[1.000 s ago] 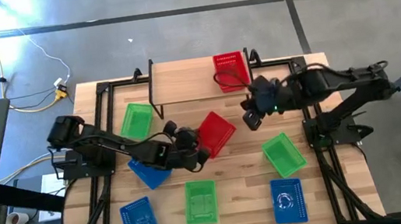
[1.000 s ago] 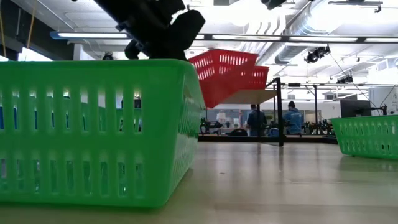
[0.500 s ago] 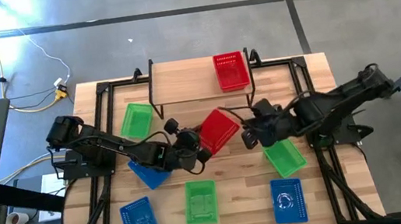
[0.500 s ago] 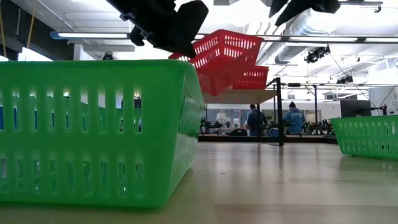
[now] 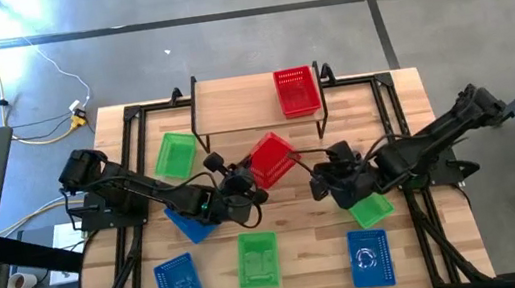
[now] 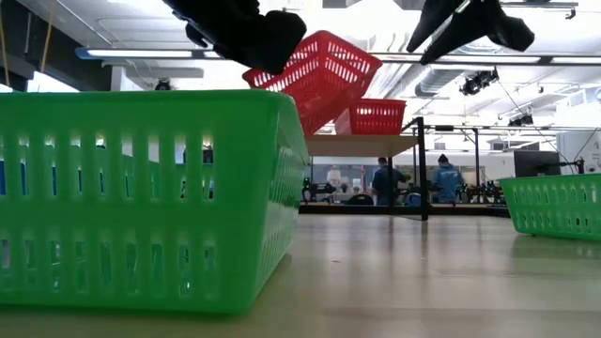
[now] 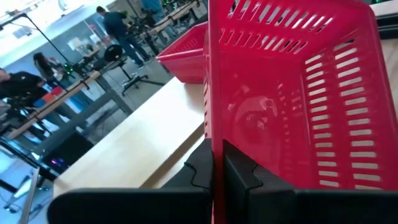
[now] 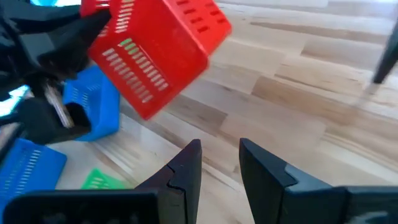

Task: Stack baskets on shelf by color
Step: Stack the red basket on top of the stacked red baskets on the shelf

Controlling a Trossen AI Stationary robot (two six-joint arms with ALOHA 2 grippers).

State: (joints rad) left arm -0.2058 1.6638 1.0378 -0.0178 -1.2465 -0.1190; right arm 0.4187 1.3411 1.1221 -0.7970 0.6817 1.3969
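Note:
My left gripper (image 5: 246, 186) hangs mid-table, shut on a red basket (image 5: 272, 158) that is in the air in front of the shelf (image 5: 242, 106), as the low view (image 6: 319, 75) shows. A second red basket (image 5: 297, 91) stands on the shelf's right end. My right gripper (image 5: 322, 183) hovers open just right of the held basket (image 8: 155, 50), touching nothing. Green baskets (image 5: 175, 155), (image 5: 258, 259), (image 5: 373, 209) and blue baskets (image 5: 191, 222), (image 5: 178, 283), (image 5: 370, 256) rest on their bottoms on the table. My left gripper (image 7: 216, 155) pinches the red basket's wall at its rim (image 7: 210, 124), one finger (image 7: 239, 177) inside the basket and the other outside. The fingers come from the table's left, nearly level. The basket is lifted clear and tilted, its open side turned toward the gripper.
The shelf's plank left of the red basket is bare wood. The right arm lies over part of the green basket at the table's right. People stand in the room beyond the far edge (image 6: 385, 178). Bare tabletop (image 5: 310, 227) lies between the near baskets.
My left gripper has raised the red basket and carried it a little toward the shelf, tipping it more steeply. My right gripper has drawn back from beside the shelf's red basket toward the near edge, ending well above the table at mid-table next to the held basket.

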